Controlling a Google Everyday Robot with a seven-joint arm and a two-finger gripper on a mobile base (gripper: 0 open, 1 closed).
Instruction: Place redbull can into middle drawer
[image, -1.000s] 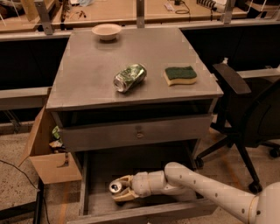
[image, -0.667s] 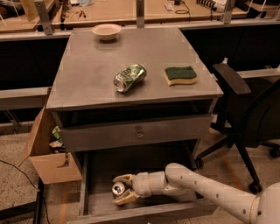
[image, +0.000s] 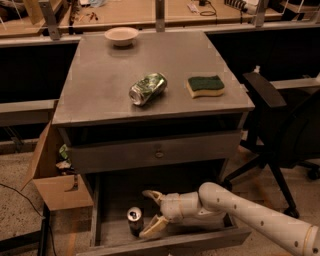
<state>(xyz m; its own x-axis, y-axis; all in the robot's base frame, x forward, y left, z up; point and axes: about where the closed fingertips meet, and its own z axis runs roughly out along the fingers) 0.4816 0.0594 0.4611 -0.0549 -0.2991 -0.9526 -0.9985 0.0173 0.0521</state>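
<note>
The redbull can (image: 134, 220) stands upright on the floor of the open middle drawer (image: 170, 243), near its front left corner; its silver top faces up. My gripper (image: 150, 213) reaches into the drawer from the right, just to the right of the can. Its two fingers (image: 151, 195) are spread wide apart, and the can stands free just beyond the fingertips.
On the cabinet top lie a dented green can (image: 147, 88), a green-and-yellow sponge (image: 205, 85) and a bowl (image: 121, 35) at the back. A closed drawer front with a knob (image: 159, 154) sits above. A cardboard box (image: 54, 180) stands left, an office chair (image: 285, 130) right.
The fingers have spread open and drawn back to the right from the can. The can, earlier between the fingers, now stands alone in the drawer.
</note>
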